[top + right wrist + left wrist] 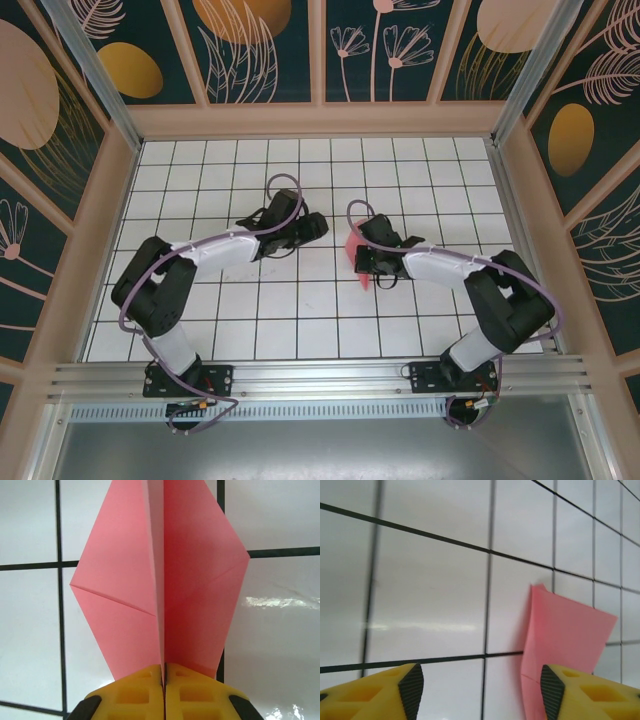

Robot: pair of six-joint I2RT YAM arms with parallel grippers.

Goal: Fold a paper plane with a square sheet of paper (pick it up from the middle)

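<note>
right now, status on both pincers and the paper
Left pincer open, empty. Right pincer shut on the pink paper at its centre crease. Paper partly folded, not yet a plane. Left pincer close beside its edge.

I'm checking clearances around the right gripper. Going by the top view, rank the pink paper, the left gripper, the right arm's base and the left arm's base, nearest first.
1. The pink paper, pinched in the shut right gripper.
2. The left gripper, open, just to its left.
3. The right arm's base, near edge, right side.
4. The left arm's base, near edge, far left.
</note>
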